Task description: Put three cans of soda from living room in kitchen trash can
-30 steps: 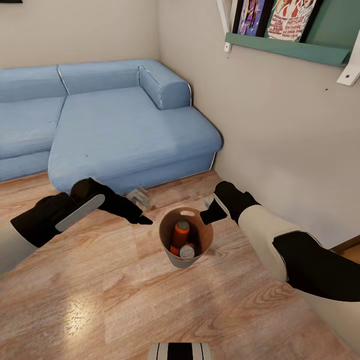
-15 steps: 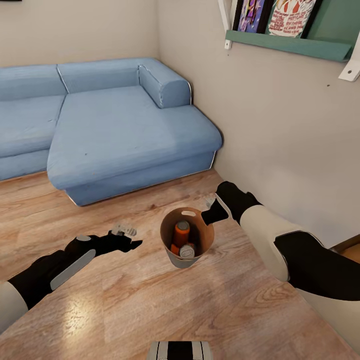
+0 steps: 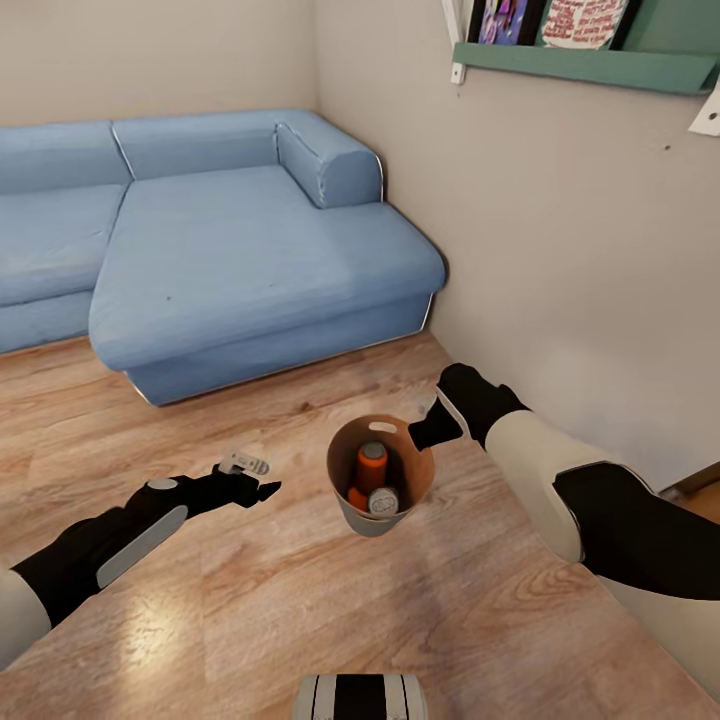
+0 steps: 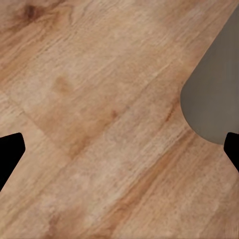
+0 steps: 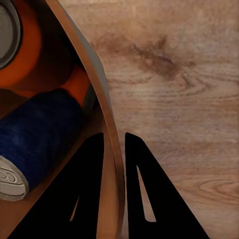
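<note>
Beside the sofa point(image 3: 250, 260), right fingers point(image 3: 432, 428) pinching trash can point(image 3: 352, 505) rim, left fingers point(image 4: 10, 152) spread, empty.

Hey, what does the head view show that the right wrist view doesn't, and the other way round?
Head view alone: the blue sofa, the teal wall shelf, the left gripper open above the wood floor, and the whole tash can seen from above. Right wrist view alone: a close look at the right gripper with one finger inside and one outside the can's rim, shut on it, plus a dark blue soda can lying inside. Both share the tash can, an orange soda can, the right gripper and the floor.
</note>
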